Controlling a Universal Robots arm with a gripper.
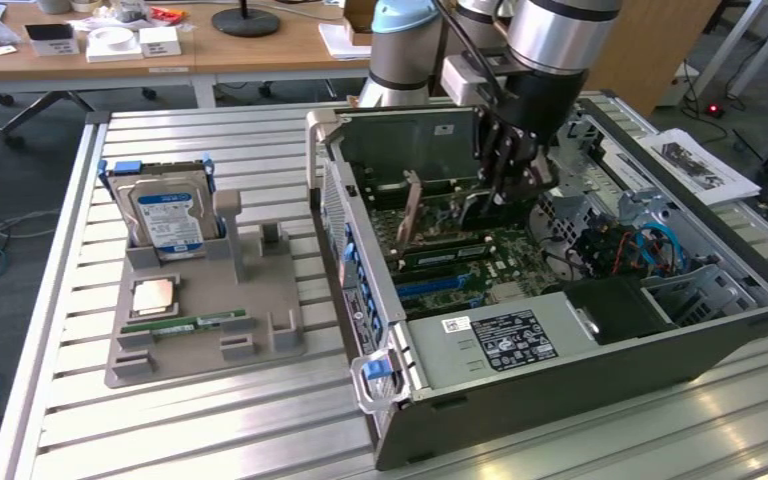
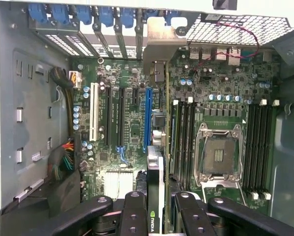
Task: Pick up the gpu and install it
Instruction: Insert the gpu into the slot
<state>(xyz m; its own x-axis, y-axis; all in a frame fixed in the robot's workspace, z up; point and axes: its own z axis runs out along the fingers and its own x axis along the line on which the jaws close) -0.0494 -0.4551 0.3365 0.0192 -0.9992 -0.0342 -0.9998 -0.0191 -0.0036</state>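
Here's the arm, reaching down from above into the open computer case [image 1: 598, 350], which lies on its side on the slatted metal table [image 1: 157, 420]. The gripper [image 1: 498, 195] is low inside the case, over the motherboard [image 2: 132, 98].

And it's got something: the wrist view shows the black fingers [image 2: 134, 211] clamped on the gpu [image 2: 155, 182], one on each face of the card. The card is seen edge-on, thin and dark, with a green logo down near the fingers. It runs away from the gripper towards the case's rear wall. Its silvery metal bracket [image 2: 159, 46] is up against the row of blue slot latches [image 2: 100, 14]. The card stands upright over the board, just beside the long blue expansion slot [image 2: 148, 118]. I can't tell whether its edge is actually seated in a slot. The open processor socket [image 2: 218, 157] sits off to one side of it, with memory slots on either flank.

Out on the table, at the exterior view's left and well apart from the case, is a grey parts holder [image 1: 264, 330]. The blue-labelled hard drive [image 1: 168, 220] stands upright at its far end. A copper-topped processor [image 1: 155, 295] and a green RAM stick [image 1: 204, 323] lie flat nearer the camera.
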